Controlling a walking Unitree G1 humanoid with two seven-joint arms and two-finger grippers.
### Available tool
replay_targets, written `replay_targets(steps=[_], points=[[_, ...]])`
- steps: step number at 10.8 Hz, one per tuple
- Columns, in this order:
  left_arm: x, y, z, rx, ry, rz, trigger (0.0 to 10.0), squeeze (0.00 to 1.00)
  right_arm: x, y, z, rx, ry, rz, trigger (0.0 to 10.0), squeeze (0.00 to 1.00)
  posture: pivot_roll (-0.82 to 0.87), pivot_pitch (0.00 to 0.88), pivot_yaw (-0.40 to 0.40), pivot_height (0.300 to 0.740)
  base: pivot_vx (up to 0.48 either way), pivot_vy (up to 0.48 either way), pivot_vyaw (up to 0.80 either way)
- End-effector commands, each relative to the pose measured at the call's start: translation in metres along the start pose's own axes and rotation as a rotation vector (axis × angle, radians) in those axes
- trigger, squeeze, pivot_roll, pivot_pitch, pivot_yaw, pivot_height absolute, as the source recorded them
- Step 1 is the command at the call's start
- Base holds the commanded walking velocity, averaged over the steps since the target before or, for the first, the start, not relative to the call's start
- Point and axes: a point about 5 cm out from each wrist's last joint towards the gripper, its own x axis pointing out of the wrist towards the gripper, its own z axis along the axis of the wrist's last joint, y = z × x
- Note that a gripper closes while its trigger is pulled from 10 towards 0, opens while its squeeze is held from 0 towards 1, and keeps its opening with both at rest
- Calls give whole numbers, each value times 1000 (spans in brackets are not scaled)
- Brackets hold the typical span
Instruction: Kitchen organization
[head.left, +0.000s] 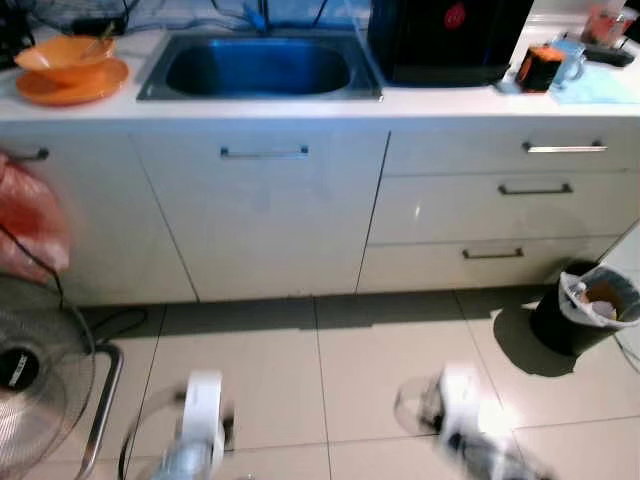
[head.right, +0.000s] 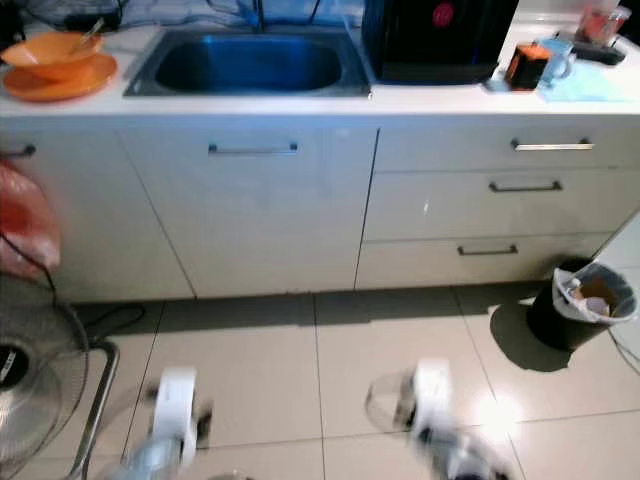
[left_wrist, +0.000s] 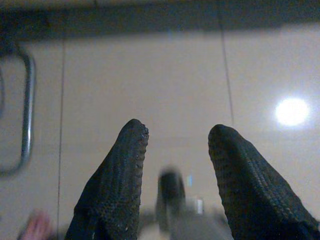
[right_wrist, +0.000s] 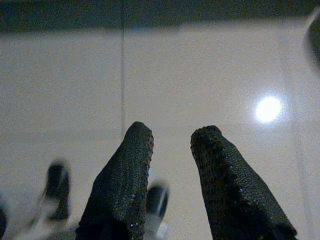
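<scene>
Nearest us, both arms hang low and blurred over the pale tiled floor (head.left: 400, 340). Our left gripper (left_wrist: 177, 150) points down at bare tiles with its fingers spread and nothing between them; our right gripper (right_wrist: 171, 145) hangs the same way, fingers apart and empty. At our left stand a fan (head.left: 35, 380) and a red bag (head.left: 30, 215); at our right sits a black bin (head.left: 585, 310). Beyond rise white cabinets (head.left: 265, 210) and drawers (head.left: 500, 205). On the counter (head.left: 440, 100), well apart from both grippers, lie an orange bowl (head.left: 62, 55) on an orange plate (head.left: 70, 85), a steel sink (head.left: 258, 65), a black appliance (head.left: 445, 40) and a light blue cup (head.left: 545, 65).
</scene>
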Motion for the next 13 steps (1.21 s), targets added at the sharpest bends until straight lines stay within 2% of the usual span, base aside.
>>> replay_targets(steps=[1, 2, 4, 5, 7, 8, 9, 10, 11, 13], points=[[5, 3, 30, -22, -124, 27, 10000, 0, 3, -6, 28, 16, -113, -31, 10000, 0, 29, 56, -17, 740, 0, 0, 0], [7, 5, 82, -45, -339, 38, 10000, 0, 4, -10, 78, 11, -299, -30, 10000, 0, 27, 54, -19, 740, 0, 0, 0], [4, 2, 123, -28, -501, 18, 10000, 0, 0, -4, 123, 13, -471, -2, 10000, 0, 21, 48, -20, 740, 0, 0, 0], [-4, -1, 156, -37, -641, 1, 10000, 0, -6, 0, 157, 16, -596, 11, 10000, 0, 19, 47, -20, 740, 0, 0, 0], [-33, 0, 218, -38, -923, 2, 10000, 0, -35, 2, 227, -17, -867, 20, 10000, 0, 12, 37, -15, 740, 0, 0, 0], [-43, 0, 232, 1, -988, -3, 10000, 0, -48, 2, 244, -48, -958, 13, 10000, 0, 7, 34, -12, 740, 0, 0, 0], [-53, 1, 242, 5, -1040, -7, 10000, 0, -62, 3, 257, -75, -1055, -3, 10000, 0, 3, 34, -10, 740, 0, 0, 0], [-64, -3, 251, 26, -1093, -18, 10000, 0, -73, 1, 267, -16, -1123, -38, 10000, 0, 8, 26, -13, 740, 0, 0, 0], [-69, -11, 256, 25, -1109, -39, 10000, 0, -74, 4, 266, 31, -1127, -15, 10000, 0, 16, 22, -15, 740, 0, 0, 0], [-71, -18, 255, 10, -1098, -51, 10000, 0, -72, 12, 262, 41, -1093, 24, 10000, 0, 16, 27, -16, 740, 0, 0, 0]])
